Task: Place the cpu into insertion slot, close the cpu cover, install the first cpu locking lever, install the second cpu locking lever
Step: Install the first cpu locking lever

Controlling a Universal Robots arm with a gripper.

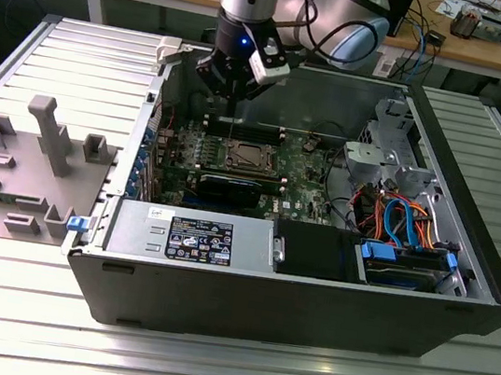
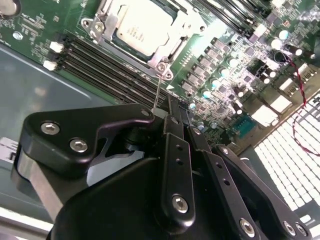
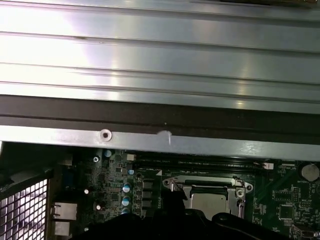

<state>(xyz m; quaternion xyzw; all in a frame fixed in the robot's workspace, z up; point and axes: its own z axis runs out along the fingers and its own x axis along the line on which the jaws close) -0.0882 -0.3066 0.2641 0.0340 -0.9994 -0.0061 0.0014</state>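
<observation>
Black tool [image 2: 162, 112] beside thin silver wire lever [image 2: 157, 90]; dull silver square cpu [image 2: 142, 25] sits under silvery frame cpu cover [image 2: 165, 47].

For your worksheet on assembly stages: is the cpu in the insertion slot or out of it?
In. The cpu lies flat inside the insertion slot, with the cpu cover framing it.

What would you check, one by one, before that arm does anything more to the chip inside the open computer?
1. The cpu sits in the insertion slot: ok.
2. The cpu cover is down around the chip: ok, as far as the second wrist view shows.
3. Thin locking lever latched: not ok, it stands up at the gripper.
4. Gripper's hold on that lever: cannot tell.
5. Memory slots beside the socket free of obstruction: ok.
</observation>
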